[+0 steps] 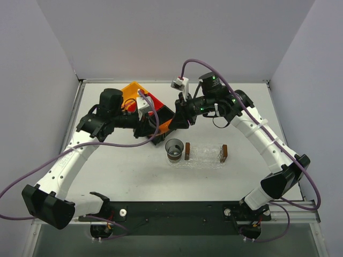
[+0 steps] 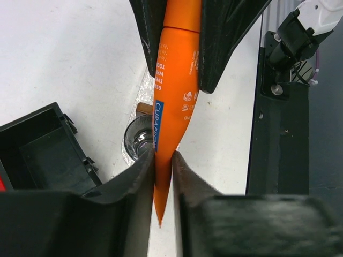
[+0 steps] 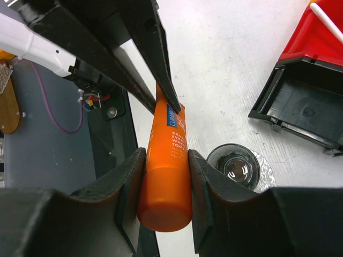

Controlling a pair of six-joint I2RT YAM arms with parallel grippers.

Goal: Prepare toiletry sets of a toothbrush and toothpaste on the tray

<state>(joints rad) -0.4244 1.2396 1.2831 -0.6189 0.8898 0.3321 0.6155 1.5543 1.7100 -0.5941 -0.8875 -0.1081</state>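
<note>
Orange toothpaste [image 2: 174, 96] gripped tail-end by left gripper [image 2: 163, 160], cap-end by right gripper [image 3: 166, 160].

Enclosure: three plain pale grey walls, namely the back wall [image 1: 177, 37], left wall [image 1: 32, 107] and right wall [image 1: 316, 96]. All are bare and matte and meet at the far corners. The surface [image 1: 128, 176] is white and matte with faint scuffs. A thin metal rim [image 1: 171, 81] runs along its far edge. A black plate [image 1: 177, 210] spans the near edge. Below it is a dark grey floor [image 1: 177, 243]; detail not legible. Light is even and from above, leaving soft shadows on the surface. The back wall is brightest low at centre.
</note>
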